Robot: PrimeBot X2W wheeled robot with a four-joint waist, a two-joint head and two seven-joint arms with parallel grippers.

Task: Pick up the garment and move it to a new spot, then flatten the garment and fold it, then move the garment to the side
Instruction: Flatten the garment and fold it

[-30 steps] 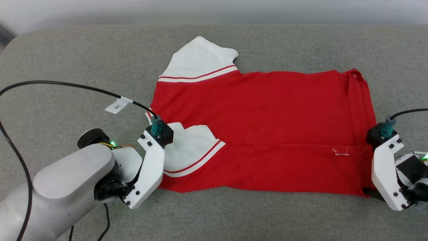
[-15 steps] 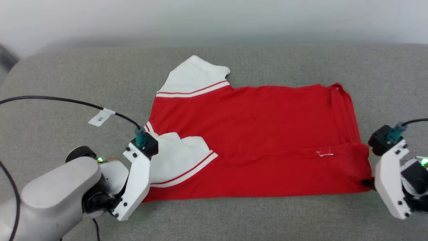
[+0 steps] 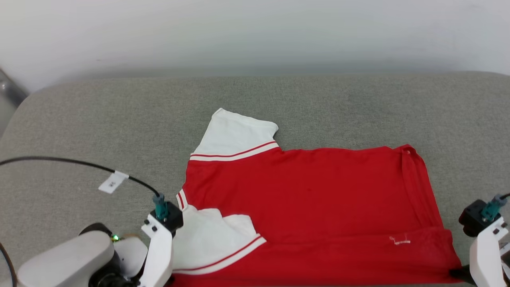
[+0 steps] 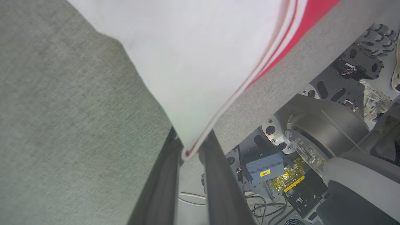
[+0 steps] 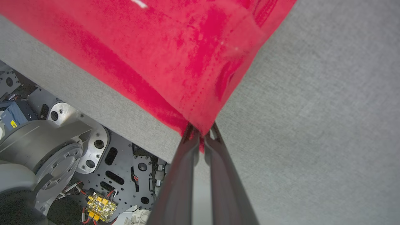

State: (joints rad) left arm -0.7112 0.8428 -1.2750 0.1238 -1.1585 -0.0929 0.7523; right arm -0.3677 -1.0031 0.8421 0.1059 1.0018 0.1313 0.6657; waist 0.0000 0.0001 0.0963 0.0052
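The garment point(image 3: 310, 199) lies spread on the grey table, plain red side up, so its print is hidden. One white sleeve point(image 3: 235, 135) points to the far side and the other point(image 3: 207, 239) is folded onto the body. In the left wrist view my left gripper point(image 4: 191, 149) is shut on the near sleeve's striped corner point(image 4: 200, 93). Over in the right wrist view my right gripper point(image 5: 202, 133) is shut on the red hem corner point(image 5: 200, 78). From the head, a dark right fingertip point(image 3: 457, 274) shows at the garment's near right corner.
The grey padded table point(image 3: 99, 119) has a rounded far left corner and a pale wall behind. A black cable with a white tag point(image 3: 113, 182) arcs over the table to my left wrist. Past the table's near edge sits my own base point(image 4: 312, 131).
The camera has tilted, shifting the whole picture down. Measured against the table's far edge, the garment has slid toward the near edge, with my left gripper still holding its near corner and my right gripper now shut on the other.
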